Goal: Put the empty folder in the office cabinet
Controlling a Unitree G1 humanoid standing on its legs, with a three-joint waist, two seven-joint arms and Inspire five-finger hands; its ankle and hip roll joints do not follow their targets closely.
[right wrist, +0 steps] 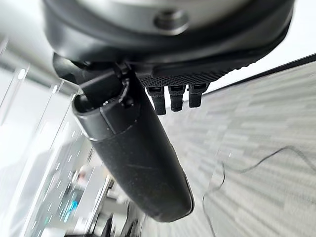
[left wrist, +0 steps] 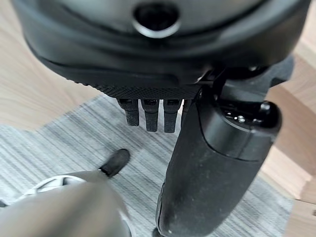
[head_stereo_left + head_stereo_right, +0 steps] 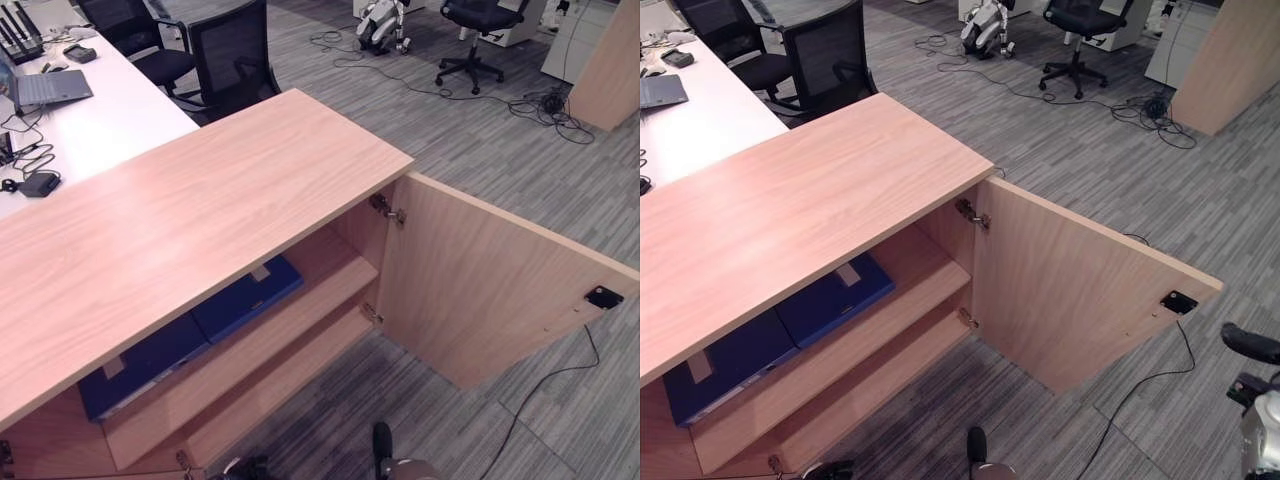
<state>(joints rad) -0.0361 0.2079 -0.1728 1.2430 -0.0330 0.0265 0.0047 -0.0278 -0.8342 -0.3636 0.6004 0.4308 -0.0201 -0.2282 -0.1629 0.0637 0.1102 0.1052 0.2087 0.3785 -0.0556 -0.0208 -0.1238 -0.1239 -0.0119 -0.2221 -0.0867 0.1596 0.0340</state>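
- So the cabinet [image 3: 200, 200] is open, door [image 3: 1080, 290] swung right out, and there are two blue folders [image 3: 790, 325] lying flat side by side on the upper shelf [image 3: 840, 350] inside.
- Left hand [image 2: 163, 84] hangs low over the carpet just in front of the cabinet's base. Fingers look straight and relaxed, thumb sticking out past them, nothing in it.
- Right hand [image 1: 148, 143] is out to the side of the open door, well away from the shelves. Same story: loose fingers, thumb out, holding nothing. You can catch its dark tip at the edge of the right eye view.
- Can't say which of the two folders is "the empty one"; they look alike from here.
- My read: the placing step looks done, since both hands are free and the folders sit well inside the shelf, neither one poking past the front edge.
- What's left is probably shutting the door. It's closest to the right hand, so that hand would need to get behind the door's outer face and push it toward the cabinet in an arc, without catching the cable [image 3: 1140, 385] on the floor below it.
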